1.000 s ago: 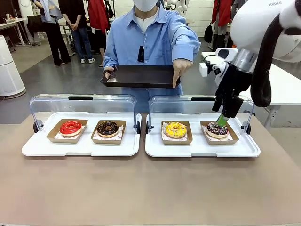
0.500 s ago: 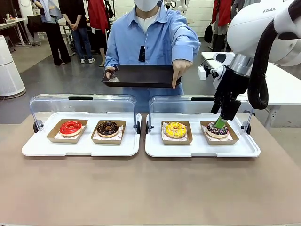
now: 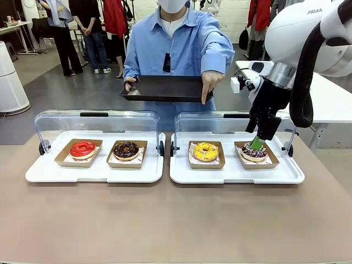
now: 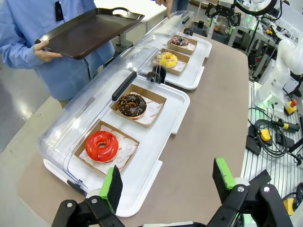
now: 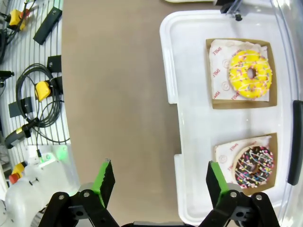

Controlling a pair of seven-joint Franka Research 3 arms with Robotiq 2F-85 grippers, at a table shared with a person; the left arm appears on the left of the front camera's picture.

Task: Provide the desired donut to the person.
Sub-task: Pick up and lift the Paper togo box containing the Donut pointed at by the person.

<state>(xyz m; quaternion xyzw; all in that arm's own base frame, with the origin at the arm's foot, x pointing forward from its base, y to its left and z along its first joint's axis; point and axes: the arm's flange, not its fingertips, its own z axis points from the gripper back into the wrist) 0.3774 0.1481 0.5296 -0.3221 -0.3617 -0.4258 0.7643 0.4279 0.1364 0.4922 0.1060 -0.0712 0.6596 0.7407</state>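
— So, where to find the yellow donut [image 3: 205,150]?
— In a cardboard tray [image 3: 192,156] on the white tray [image 3: 236,175], lid [image 3: 231,122] tipped back for reach, just below the person's pointing hand [image 3: 210,81].
— And the right gripper [image 3: 256,144]?
— Jaws apart, hanging over the sprinkled donut [image 3: 254,151] beside it; left gripper [image 4: 166,177] apart too, empty.
— Writing?
— "FRA" on the right arm [image 3: 308,33]; paper [image 5: 218,49] print unreadable.

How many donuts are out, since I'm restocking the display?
4. Left tray: the red donut and the chocolate donut. Right tray: the yellow donut and the sprinkled donut, by the right gripper. None appears hidden.
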